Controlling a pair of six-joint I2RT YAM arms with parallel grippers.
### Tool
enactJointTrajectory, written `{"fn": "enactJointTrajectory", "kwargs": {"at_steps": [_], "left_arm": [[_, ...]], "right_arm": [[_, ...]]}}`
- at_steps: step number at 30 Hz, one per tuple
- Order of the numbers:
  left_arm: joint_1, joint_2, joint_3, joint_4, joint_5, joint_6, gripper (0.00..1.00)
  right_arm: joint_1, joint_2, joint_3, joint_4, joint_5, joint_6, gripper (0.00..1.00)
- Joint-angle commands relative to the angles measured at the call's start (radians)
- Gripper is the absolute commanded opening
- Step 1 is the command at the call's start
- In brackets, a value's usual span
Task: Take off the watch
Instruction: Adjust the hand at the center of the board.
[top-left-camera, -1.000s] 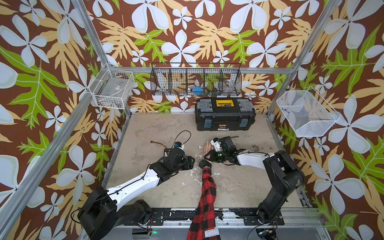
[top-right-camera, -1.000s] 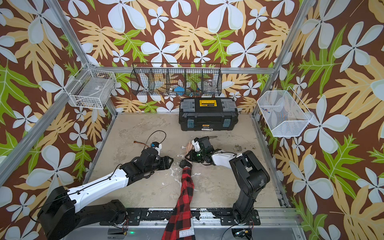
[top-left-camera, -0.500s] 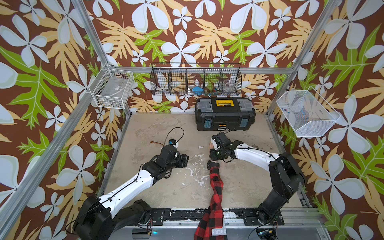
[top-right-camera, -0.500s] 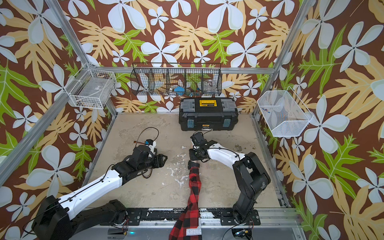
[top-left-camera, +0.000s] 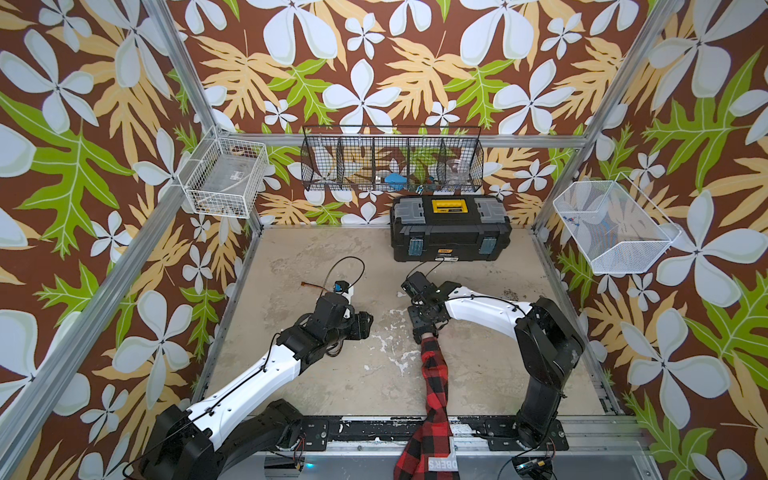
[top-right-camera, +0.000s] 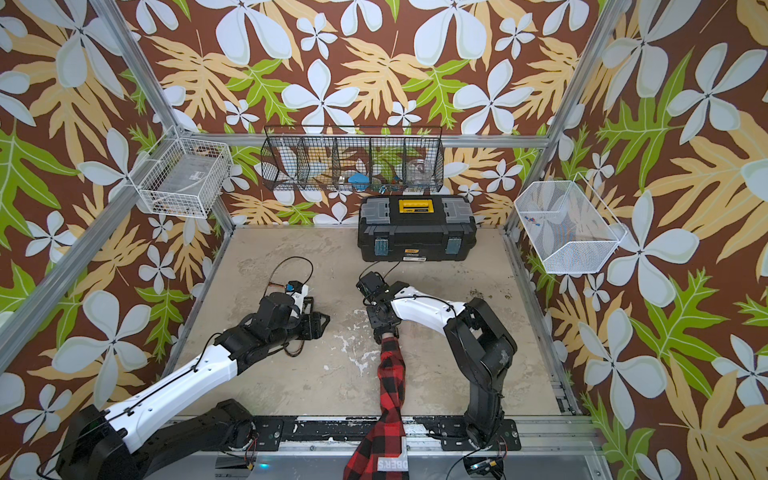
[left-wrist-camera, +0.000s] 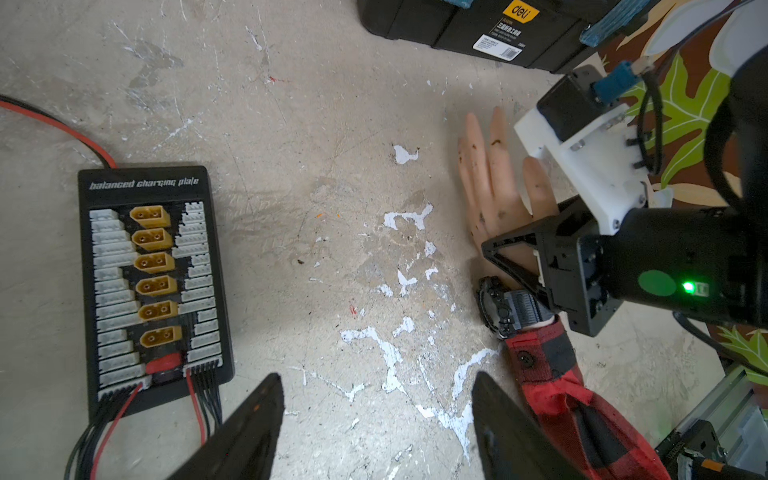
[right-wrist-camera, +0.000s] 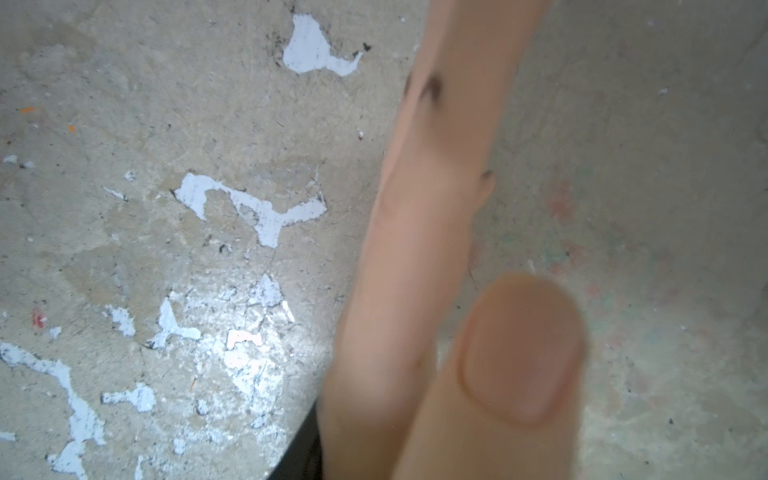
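Watch (left-wrist-camera: 496, 307): worn between plaid sleeve (left-wrist-camera: 557, 386) and dummy hand (left-wrist-camera: 494, 195) | step judged: strap (left-wrist-camera: 524, 309) not yet undone; next it must be gripped and loosened | right gripper (left-wrist-camera: 517, 266) set over it (grip cannot be told) | left gripper (left-wrist-camera: 376, 378) spread, empty | watch resolved by left wrist view; right wrist view yields only fingers (right-wrist-camera: 415, 249)

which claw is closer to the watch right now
Right. The right claw sits over the mannequin hand, just beyond the watch on its wrist. The left claw hangs open over the tabletop, off to the side of the plaid sleeve.
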Motion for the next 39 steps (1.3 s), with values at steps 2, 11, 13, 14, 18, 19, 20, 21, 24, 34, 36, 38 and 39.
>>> {"fn": "enactJointTrajectory", "kwargs": {"at_steps": [2,11,13,14,18,19,20,21,24,34,36,38,39], "left_arm": [[0.001,-0.003,-0.001,0.000,0.021,-0.018,0.73],[0.001,0.063,0.035,0.030,0.070,-0.066,0.73],[0.001,0.088,0.050,0.042,0.082,-0.077,0.73],[0.000,0.103,0.061,0.047,0.086,-0.084,0.73],[-0.002,0.163,0.100,0.078,0.113,-0.119,0.73],[-0.004,0.180,0.111,0.086,0.116,-0.131,0.73],[-0.008,0.195,0.121,0.092,0.120,-0.140,0.73],[-0.012,0.214,0.133,0.101,0.124,-0.151,0.73],[-0.031,0.260,0.162,0.145,0.140,-0.190,0.78],[-0.130,0.499,0.316,0.202,0.123,-0.348,0.80],[-0.144,0.543,0.347,0.202,0.110,-0.366,0.80],[-0.150,0.583,0.369,0.202,0.105,-0.384,0.80],[-0.153,0.602,0.381,0.203,0.105,-0.388,0.79]], "right_arm": [[0.002,-0.002,0.000,0.023,0.011,0.011,0.48],[-0.005,-0.079,-0.006,0.048,-0.032,0.003,0.71],[-0.019,-0.109,-0.018,0.061,-0.055,0.003,0.73],[-0.031,-0.128,-0.027,0.070,-0.075,0.003,0.74],[-0.094,-0.216,-0.077,0.115,-0.151,0.001,0.76],[-0.119,-0.244,-0.096,0.131,-0.175,0.001,0.76],[-0.137,-0.266,-0.111,0.140,-0.192,0.001,0.76],[-0.159,-0.288,-0.129,0.151,-0.209,0.000,0.76],[-0.222,-0.347,-0.178,0.174,-0.250,-0.008,0.77],[-0.374,-0.434,-0.305,0.210,-0.324,-0.062,0.77],[-0.391,-0.440,-0.319,0.213,-0.332,-0.073,0.77],[-0.405,-0.447,-0.331,0.217,-0.338,-0.081,0.76],[-0.413,-0.451,-0.336,0.217,-0.343,-0.087,0.76]]}}
